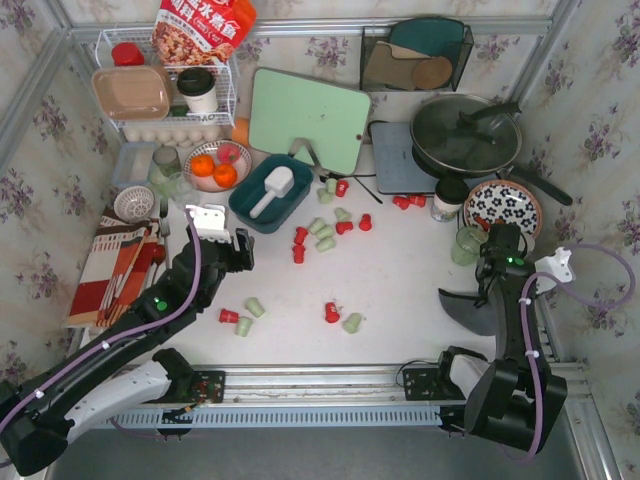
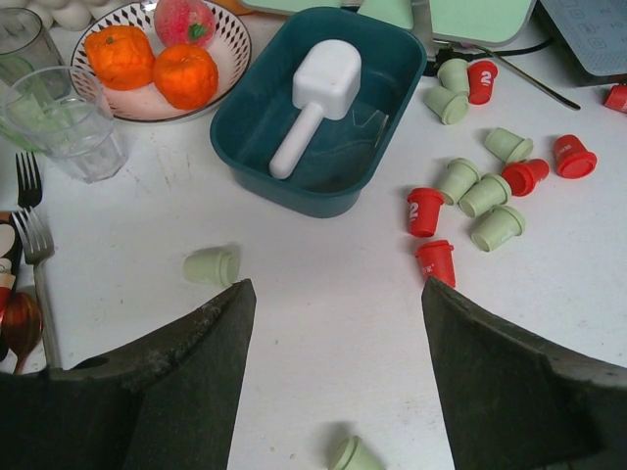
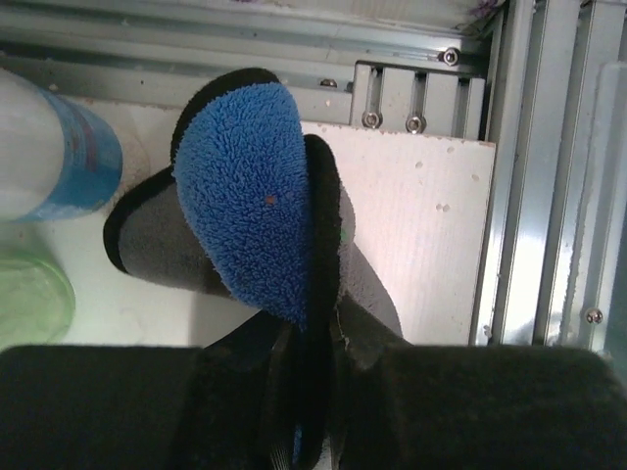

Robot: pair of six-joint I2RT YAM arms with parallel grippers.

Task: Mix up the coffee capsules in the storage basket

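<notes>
Top view of a cluttered white tabletop [image 1: 400, 290] w/ two black robot arms coming up from the bottom edge.

Readable writing: the red coffee capsules [image 2: 424, 211] carry a white "2" on the side, clear in the left wrist view. A red-and-white snack bag [image 1: 200, 25] at upper left of the top view shows Chinese characters, too small to read.

A dark teal rectangular plastic storage basket [image 2: 294, 196] w/ rounded corners sits upper centre in the left wrist view and centre-left in the top view. It holds a white plastic scoop [image 2: 313, 103]. The capsules, small tapered cups in red and pale green, lie loose on the table outside it. One cluster is just right of the basket and a few more are lower centre in the top view. A single green one lies below the basket's lower-left corner in the wrist view.

Left gripper [image 2: 338, 294] hovers over bare table below the basket, fingers spread wide, nothing btwn them. Right gripper [image 3: 309, 357], at the right side of the top view, has its fingers drawn narrow, pinching the edge of a grey pad [image 3: 245, 196] w/ blue fleece lining.

In the left wrist view, upper left has a patterned bowl [image 2: 240, 44] of oranges [image 2: 186, 73] and a clear glass [image 2: 59, 122]. Metal forks [image 2: 34, 245] are at the left edge.

Room: floral wallpaper walls [image 1: 600, 130] on three sides, w/ an aluminium rail [image 1: 300, 385] along the near table edge.
</notes>
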